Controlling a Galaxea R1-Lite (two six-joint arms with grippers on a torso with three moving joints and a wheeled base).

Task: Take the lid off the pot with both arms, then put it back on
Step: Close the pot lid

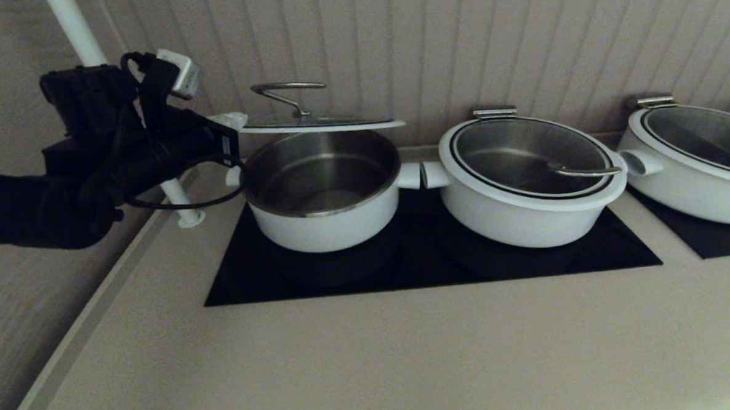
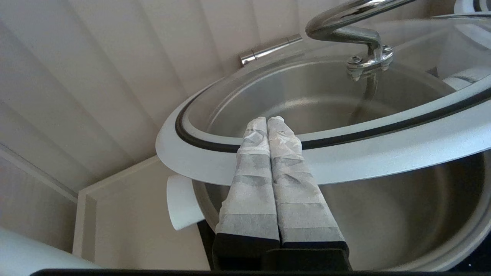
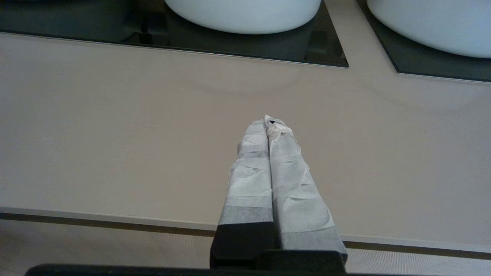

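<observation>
The third pot (image 1: 696, 160) is cut off at the head view's right edge; the left pincer's (image 1: 229, 121) grip point is visible.

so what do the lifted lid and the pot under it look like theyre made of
The lid: a clear pane, apparently glass, since the pot's inside shows through it; a matte white rim, possibly coated metal or plastic; a thin black ring, perhaps rubber; a shiny steel-like handle. The pot: smooth white outside, perhaps enamel or paint, with a brushed, dully reflective steel-like inside. The left gripper rests shut on the lid's rim.
</observation>
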